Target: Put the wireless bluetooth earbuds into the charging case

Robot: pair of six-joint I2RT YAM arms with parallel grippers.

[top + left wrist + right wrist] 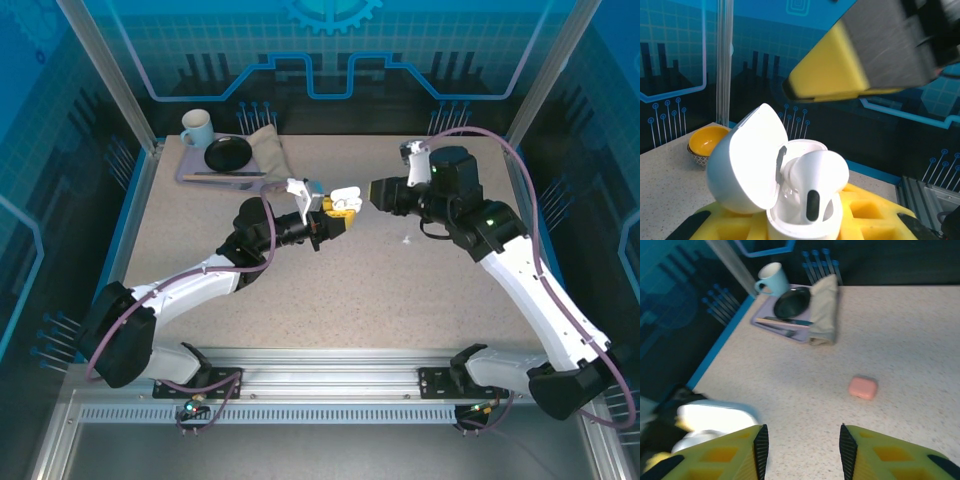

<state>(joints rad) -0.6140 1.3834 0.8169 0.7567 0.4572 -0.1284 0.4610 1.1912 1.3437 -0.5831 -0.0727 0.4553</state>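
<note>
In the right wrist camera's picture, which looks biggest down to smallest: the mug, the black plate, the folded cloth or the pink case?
1. folded cloth
2. black plate and mug, about alike
3. pink case, smallest even though it is nearest the camera

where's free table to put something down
Free: table between the arms by the near rail; in front of the tray, left of the left arm. Crowded: centre, where left gripper, white case and right gripper meet.

High rear top view; wrist views close-in; white case (747,170) common to all three.
</note>
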